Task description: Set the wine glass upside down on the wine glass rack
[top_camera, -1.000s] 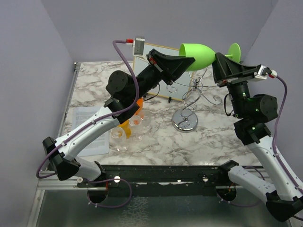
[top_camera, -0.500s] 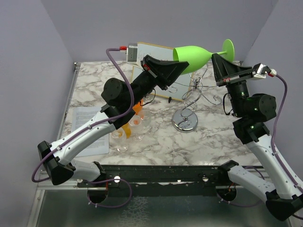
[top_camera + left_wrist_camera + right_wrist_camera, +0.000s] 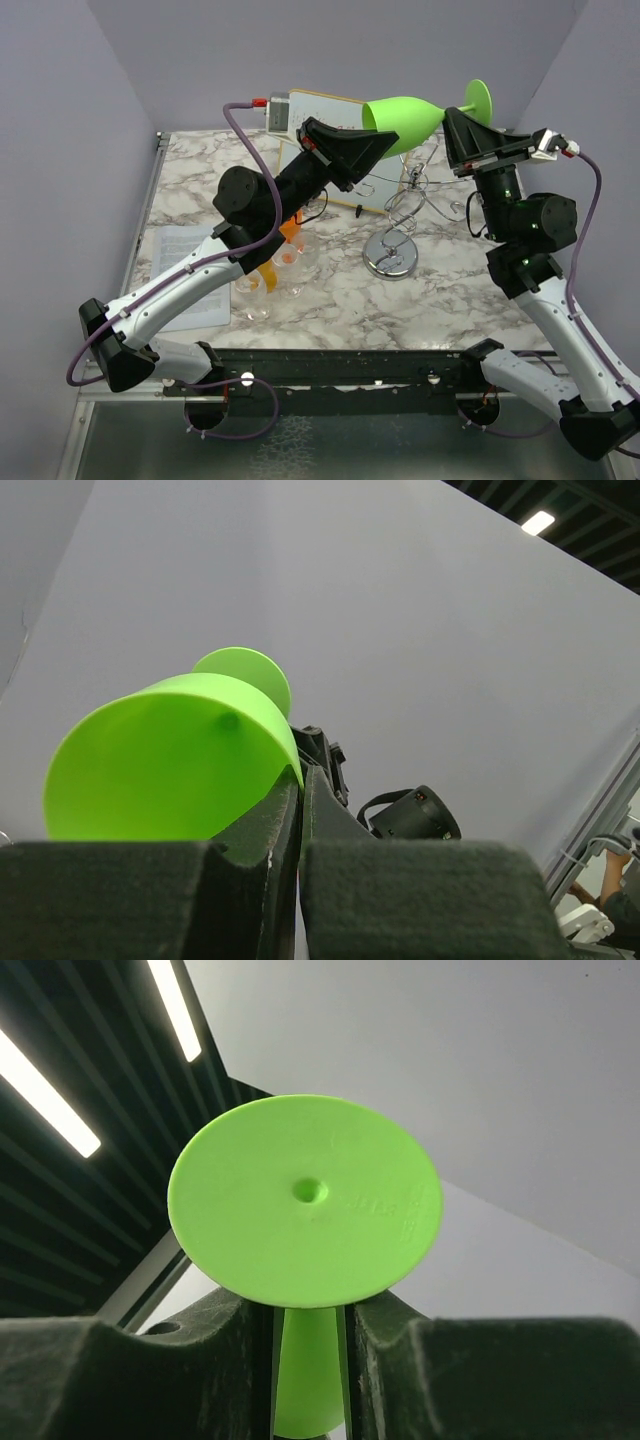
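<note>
The green wine glass point(image 3: 405, 122) lies on its side in the air above the wine glass rack point(image 3: 402, 210), a silver wire stand on a round shiny base point(image 3: 392, 258). My left gripper point(image 3: 383, 140) is shut on the rim of the bowl; in the left wrist view the bowl's wall point(image 3: 170, 760) runs down between the pressed fingers of the gripper point(image 3: 298, 815). My right gripper point(image 3: 456, 128) is part open around the stem just under the foot. The right wrist view shows the round foot point(image 3: 305, 1200) above that gripper point(image 3: 310, 1355).
A framed whiteboard point(image 3: 347, 190) leans behind the rack. Clear glasses point(image 3: 257, 290) and an orange one point(image 3: 285, 240) stand under the left arm. A paper sheet point(image 3: 180, 255) lies at the left. Purple walls close in on the table's sides and back.
The glass has shifted slightly left. The left arm has moved slightly left. The right gripper has hardly moved.
</note>
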